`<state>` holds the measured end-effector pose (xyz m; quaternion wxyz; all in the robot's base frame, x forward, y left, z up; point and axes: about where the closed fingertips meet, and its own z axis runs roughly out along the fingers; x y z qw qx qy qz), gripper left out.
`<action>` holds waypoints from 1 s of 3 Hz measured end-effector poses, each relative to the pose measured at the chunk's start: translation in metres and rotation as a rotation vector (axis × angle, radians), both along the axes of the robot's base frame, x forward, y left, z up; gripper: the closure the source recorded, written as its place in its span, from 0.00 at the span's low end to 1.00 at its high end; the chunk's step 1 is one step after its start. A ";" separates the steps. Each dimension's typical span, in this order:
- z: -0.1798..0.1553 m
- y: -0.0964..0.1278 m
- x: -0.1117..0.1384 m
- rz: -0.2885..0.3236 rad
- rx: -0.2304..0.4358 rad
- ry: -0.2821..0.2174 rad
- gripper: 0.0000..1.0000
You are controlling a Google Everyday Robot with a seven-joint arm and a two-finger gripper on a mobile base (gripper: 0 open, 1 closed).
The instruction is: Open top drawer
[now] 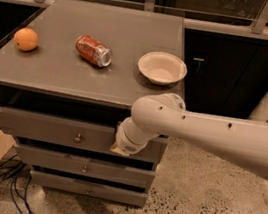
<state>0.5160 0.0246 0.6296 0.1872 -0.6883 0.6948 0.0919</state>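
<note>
— Where's your hand?
— My hand (119,148) sits at the front of the top drawer (39,127), right of its knob (77,138). I cannot tell how open it is.
— Any writing?
— The red can (93,51) on the surface (111,29) is unreadable.

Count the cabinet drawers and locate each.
3, stacked: top drawer, middle drawer below, bottom drawer lowest. The gripper is at the top drawer's front, right of its knob.
</note>
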 end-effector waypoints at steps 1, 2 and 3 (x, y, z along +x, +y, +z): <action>0.000 0.000 0.000 0.000 0.000 0.000 1.00; 0.000 0.000 0.000 0.000 0.000 0.000 1.00; 0.004 0.000 0.000 0.000 0.000 0.000 1.00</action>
